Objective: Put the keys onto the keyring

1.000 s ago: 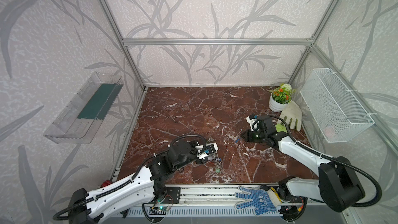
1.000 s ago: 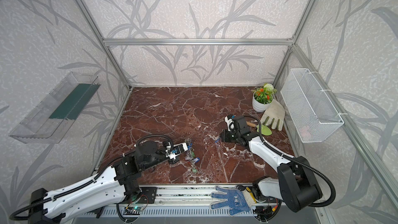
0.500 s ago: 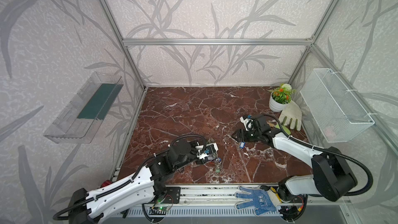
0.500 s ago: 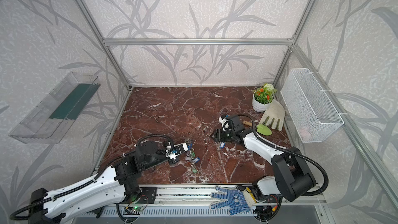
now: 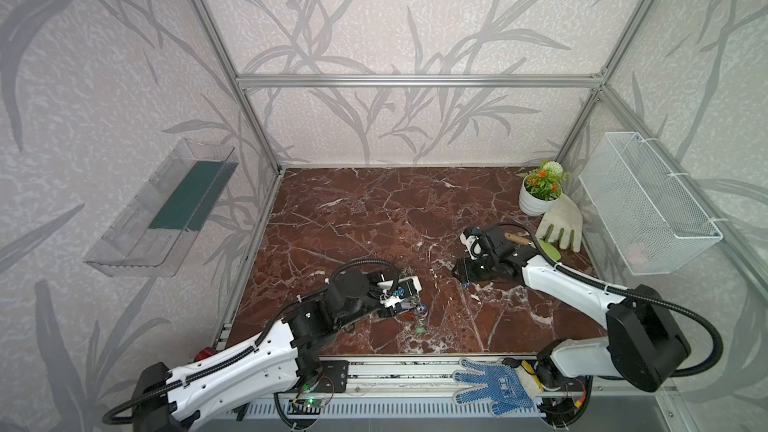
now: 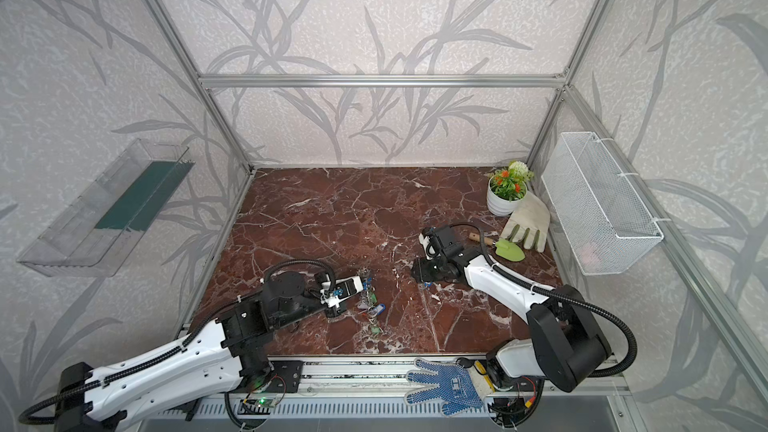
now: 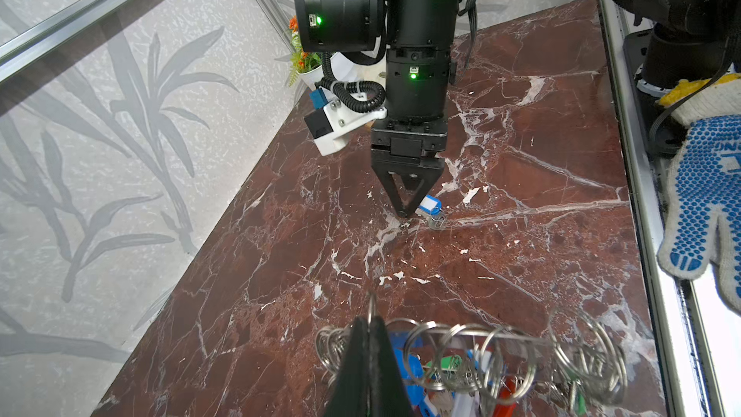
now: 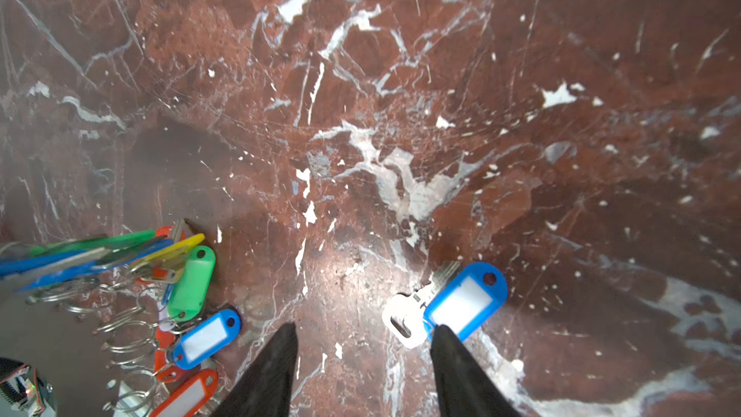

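My left gripper is shut on the rim of the keyring, a grey disc seen edge-on with wire split rings round it. Several keys with green, blue and red tags hang from it. In both top views this cluster sits low over the floor near the front. My right gripper is open just above the marble floor. A loose silver key with a blue tag lies flat at the tip of one finger, with nothing between the jaws.
A potted plant, a white glove and a green trowel lie at the back right. A blue-dotted glove rests on the front rail. A wire basket hangs on the right wall and a clear shelf on the left wall.
My right gripper has gone from shut to open and shifted a little leftwards, low over the floor. The left arm and the keyring have stayed where they were.
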Robot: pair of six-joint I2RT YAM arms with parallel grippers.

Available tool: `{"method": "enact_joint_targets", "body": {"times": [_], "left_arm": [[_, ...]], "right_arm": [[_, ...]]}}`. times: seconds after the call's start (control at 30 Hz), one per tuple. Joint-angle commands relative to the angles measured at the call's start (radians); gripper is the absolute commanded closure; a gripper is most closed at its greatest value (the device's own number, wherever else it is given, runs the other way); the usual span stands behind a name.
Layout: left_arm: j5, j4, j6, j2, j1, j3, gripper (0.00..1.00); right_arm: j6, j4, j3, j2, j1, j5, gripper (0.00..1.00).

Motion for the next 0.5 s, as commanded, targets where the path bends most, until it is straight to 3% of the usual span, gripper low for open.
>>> {"method": "enact_joint_targets", "body": {"times": [0.0, 0.47], "left_arm": [[0.017, 0.04, -0.005, -0.009, -0.005, 0.014, 1.0], [0.019, 0.039, -0.006, -0.009, -0.005, 0.016, 1.0]], "right_arm": [[0.019, -0.034, -0.023, 0.01, -0.003, 0.01, 0.48], [0.065, 0.055, -0.072, 0.105, -0.031, -0.071, 0.56]]}}
